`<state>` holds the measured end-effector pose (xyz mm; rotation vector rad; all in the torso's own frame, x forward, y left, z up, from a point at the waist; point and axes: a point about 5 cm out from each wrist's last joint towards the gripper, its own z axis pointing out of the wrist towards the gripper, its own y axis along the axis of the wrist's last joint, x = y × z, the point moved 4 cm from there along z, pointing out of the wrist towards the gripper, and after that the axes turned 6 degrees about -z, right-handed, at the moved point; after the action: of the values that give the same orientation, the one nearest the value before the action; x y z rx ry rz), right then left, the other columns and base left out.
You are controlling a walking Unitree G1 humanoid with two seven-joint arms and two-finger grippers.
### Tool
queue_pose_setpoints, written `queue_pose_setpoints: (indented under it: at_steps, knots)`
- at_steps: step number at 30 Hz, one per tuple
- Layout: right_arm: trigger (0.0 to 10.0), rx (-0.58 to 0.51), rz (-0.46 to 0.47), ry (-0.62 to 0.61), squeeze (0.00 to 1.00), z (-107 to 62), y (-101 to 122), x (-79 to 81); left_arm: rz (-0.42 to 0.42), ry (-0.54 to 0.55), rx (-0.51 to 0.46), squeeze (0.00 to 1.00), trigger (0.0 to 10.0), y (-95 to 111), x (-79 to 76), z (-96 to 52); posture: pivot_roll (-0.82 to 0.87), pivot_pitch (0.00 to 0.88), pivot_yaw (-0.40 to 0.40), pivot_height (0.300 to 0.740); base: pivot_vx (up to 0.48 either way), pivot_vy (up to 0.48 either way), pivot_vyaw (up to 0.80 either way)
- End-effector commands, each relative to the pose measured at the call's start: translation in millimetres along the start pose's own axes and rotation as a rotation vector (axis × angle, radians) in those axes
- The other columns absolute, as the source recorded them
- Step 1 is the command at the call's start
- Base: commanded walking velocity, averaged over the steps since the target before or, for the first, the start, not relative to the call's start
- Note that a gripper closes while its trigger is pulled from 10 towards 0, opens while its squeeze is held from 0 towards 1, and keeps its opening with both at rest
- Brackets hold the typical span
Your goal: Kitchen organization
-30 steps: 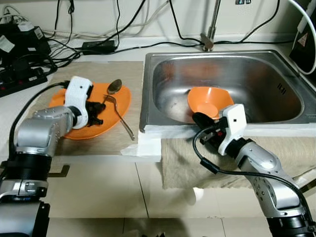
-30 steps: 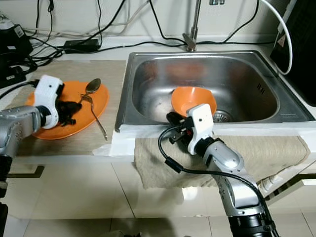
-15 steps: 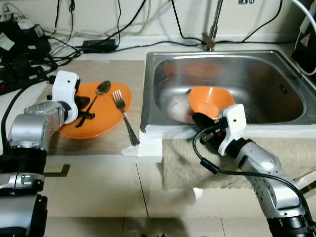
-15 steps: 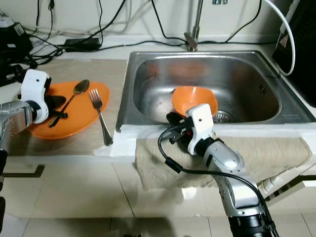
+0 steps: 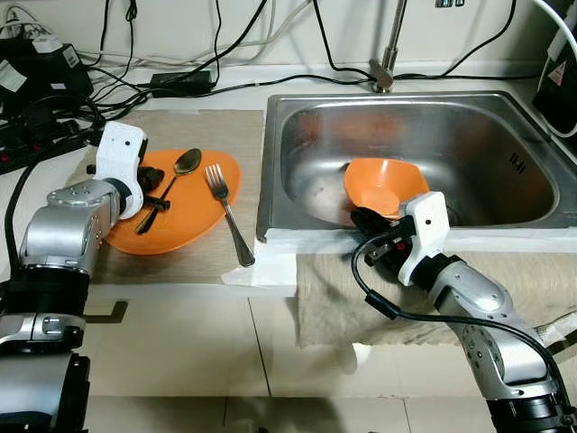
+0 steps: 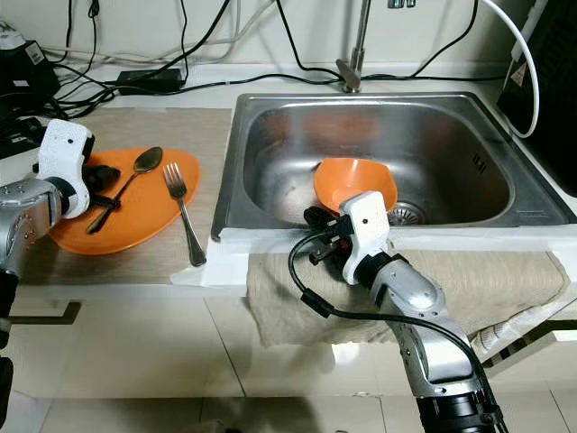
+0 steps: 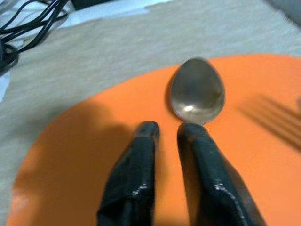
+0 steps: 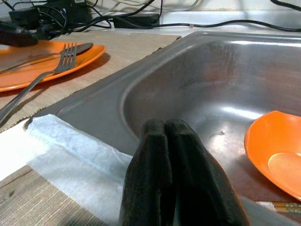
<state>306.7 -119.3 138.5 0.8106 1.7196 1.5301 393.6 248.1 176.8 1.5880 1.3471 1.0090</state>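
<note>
An orange plate lies on a woven mat left of the sink, with a spoon on it and a fork resting with its tines on the plate's right edge. My left gripper hovers low over the plate's left part. Its fingers stand a narrow gap apart with nothing between them, just short of the spoon bowl. An orange bowl sits tilted in the steel sink. My right gripper is shut and empty at the sink's front rim, close to the bowl.
A faucet rises behind the sink. Black cables and a power adapter run along the back of the counter. A beige cloth hangs over the counter's front edge, with white tape at the sink corner.
My left gripper has pulled back from the plate's middle toward its left side. The fork now lies further right, apart from the spoon. My right arm has stayed put.
</note>
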Motion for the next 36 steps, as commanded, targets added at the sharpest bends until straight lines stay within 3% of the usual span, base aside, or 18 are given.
queue_pose_setpoints:
  at_steps: [1,4,12,16,20,27,34,35,36]
  knots:
    - [10.0,-0.003,-0.01,0.005,0.0,-0.6,3.2,1.9,-0.007,-0.061,-0.044,1.0,10.0,9.4,-10.4,0.2,0.02,0.0,0.057,0.74,0.0,0.0,0.0]
    - [10.0,-0.005,-0.013,0.004,0.0,-1.3,4.7,0.5,-0.012,-0.131,-0.054,1.0,10.0,11.3,-23.2,-1.3,0.02,0.0,0.055,0.74,0.0,0.0,0.0]
    - [10.0,-0.019,-0.014,0.031,0.0,-3.2,12.3,3.7,0.0,-0.181,-0.009,1.0,10.0,5.7,-29.6,-2.5,0.02,0.0,0.056,0.74,0.0,0.0,0.0]
    - [10.0,-0.064,-0.024,0.073,0.0,-6.0,37.0,1.7,0.012,-0.175,0.006,1.0,10.0,7.3,-23.2,-4.3,0.02,0.0,0.056,0.74,0.0,0.0,0.0]
    - [10.0,-0.086,-0.023,0.087,0.0,-5.9,48.2,-3.4,0.043,-0.176,0.023,1.0,10.0,5.8,-19.7,-5.7,0.02,0.0,0.05,0.74,0.0,0.0,0.0]
    - [10.0,-0.084,-0.027,0.088,0.0,-5.2,49.8,-4.6,0.074,-0.168,0.068,1.0,10.0,-3.7,-14.6,-5.3,0.02,0.0,0.046,0.74,0.0,0.0,0.0]
    - [10.0,-0.088,-0.001,0.125,0.0,-4.8,53.8,5.2,0.096,-0.143,0.125,1.0,10.0,-14.8,-9.4,-2.5,0.02,0.0,0.047,0.74,0.0,0.0,0.0]
    - [10.0,-0.091,0.001,0.129,0.0,-4.7,54.9,5.8,0.095,-0.14,0.128,0.32,10.0,-15.2,-8.9,-1.7,0.02,0.0,0.048,0.74,0.0,0.0,0.0]
    - [10.0,-0.096,0.002,0.132,0.0,-4.6,56.3,6.4,0.091,-0.132,0.134,0.0,10.0,-15.9,-7.5,-0.3,0.02,0.0,0.05,0.74,0.0,0.0,0.0]
